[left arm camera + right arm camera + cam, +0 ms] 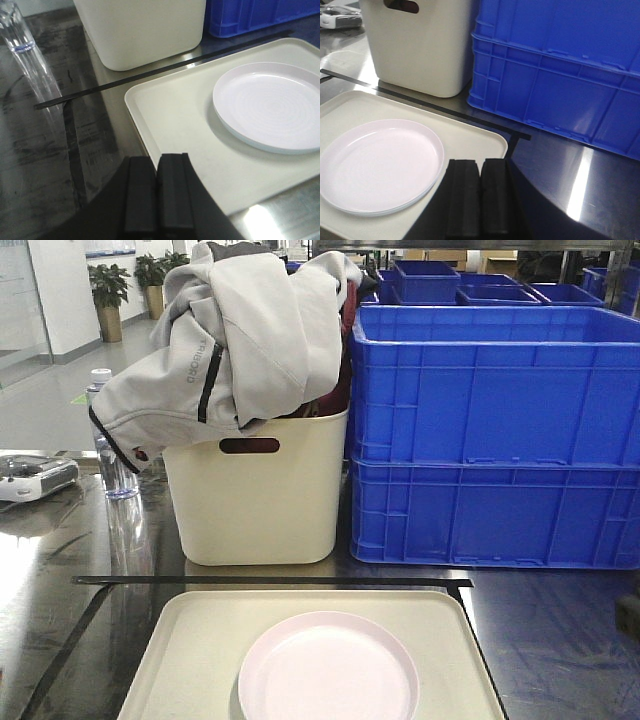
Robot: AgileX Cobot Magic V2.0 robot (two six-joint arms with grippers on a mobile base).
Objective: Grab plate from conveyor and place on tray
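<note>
A pale pink round plate [328, 668] [270, 106] [377, 164] lies flat on the cream-beige tray [200, 640] [175, 115] [470, 137], toward its right half. My left gripper [157, 159] hangs shut and empty off to the left of the tray, well clear of the plate. Off to the right of the tray, my right gripper [481, 163] is shut too, with nothing in it, well right of the plate's rim. The conveyor is out of view.
A tall cream tub [258, 490] stuffed with a grey jacket [240, 330] stands behind the tray. Stacked blue crates [495, 440] rise at the right. At the left are a clear bottle [112, 455] and a white controller [35, 478]. Black tape [270, 582] marks the steel table.
</note>
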